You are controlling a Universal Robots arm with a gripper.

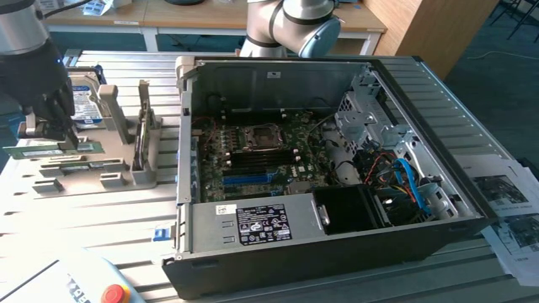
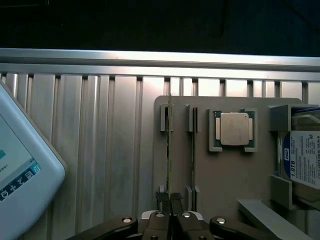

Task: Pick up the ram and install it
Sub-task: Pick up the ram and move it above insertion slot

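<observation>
At the exterior view's left edge, about mid-height: gripper (image 1: 52,142) with jaws pinching the ram (image 1: 49,151), held lengthwise over the grey holder (image 1: 88,184) on the slatted table (image 1: 101,214). In the wrist view, seen edge-on between the fingertips, just beside a second strip (image 2: 193,150) standing in the holder. Well apart from the open computer case (image 1: 320,259) at frame centre.

From where I stand, the arm (image 1: 291,16) is smooth silver-grey tubing with a pale blue round cap (image 1: 324,35) on its joint. Its gripper (image 2: 170,200) is black, jointed links dotted with shiny round screws (image 2: 123,220).
</observation>
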